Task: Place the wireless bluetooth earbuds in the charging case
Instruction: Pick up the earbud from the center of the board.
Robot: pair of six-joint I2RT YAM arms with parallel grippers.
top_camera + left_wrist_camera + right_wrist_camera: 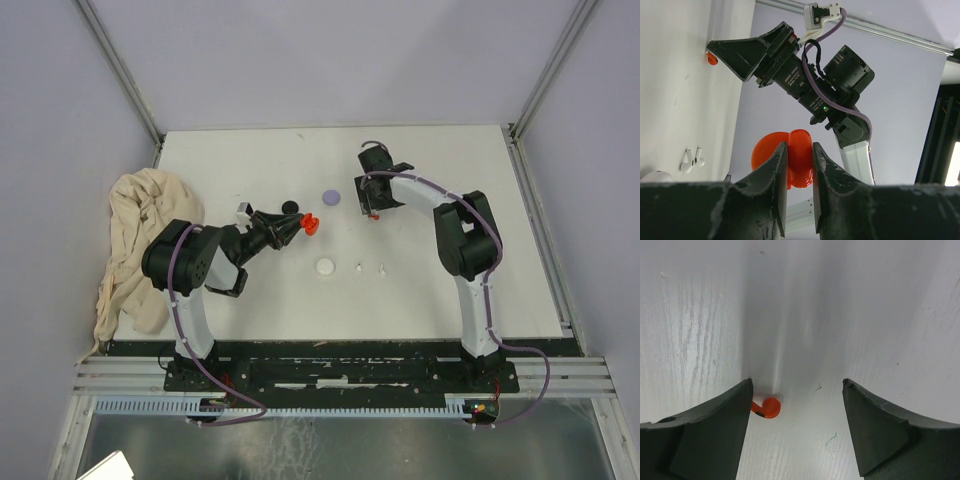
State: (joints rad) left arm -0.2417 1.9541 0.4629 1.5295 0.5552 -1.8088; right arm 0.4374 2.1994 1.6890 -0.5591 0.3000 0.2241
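Red earbud (768,408): lying on the table (865,300), stem end hidden by a finger.
Right gripper (796,382): jaws wide apart around the earbud, gripping nothing.
Red charging case (767,150): held aloft, lower part hidden.
Left gripper (799,146): clamped tight on the case.
White earbuds (692,159): small, side by side on the table.

The case (800,150) is glossy red plastic, the tabletop (300,300) matt white, the cloth (135,230) soft.

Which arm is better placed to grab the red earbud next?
Right. The right pincer hangs open over the red earbud on the table; the left pincer is shut on the red case.
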